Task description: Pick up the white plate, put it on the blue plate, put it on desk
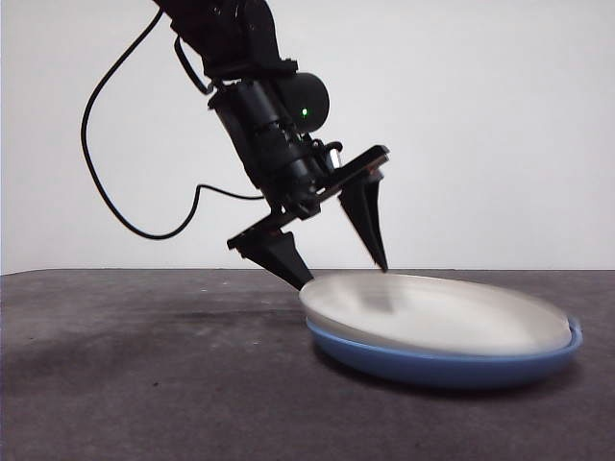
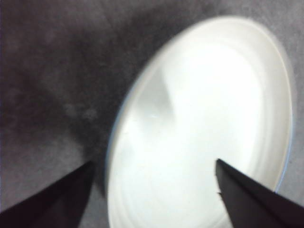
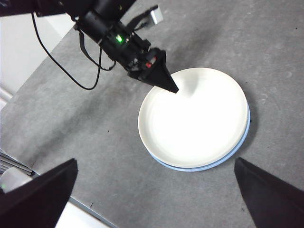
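The white plate [image 1: 442,312] [image 2: 204,118] [image 3: 194,116] lies inside the blue plate [image 1: 442,367] [image 3: 243,137], which shows only as a thin rim beneath it. Both rest on the desk [image 1: 144,384]. My left gripper [image 1: 344,276] [image 2: 154,163] [image 3: 164,83] is open and straddles the white plate's rim on the side away from the blue plate's showing edge, one jaw outside the rim and one over the plate's inside. The white plate looks slightly blurred. My right gripper [image 3: 155,161] hangs open high above the plates, holding nothing.
A black cable [image 1: 106,192] loops down from the left arm over the desk. The desk's edge [image 3: 61,190] runs near my right gripper, with a pale object [image 3: 12,180] beyond it. A white wall stands behind the desk.
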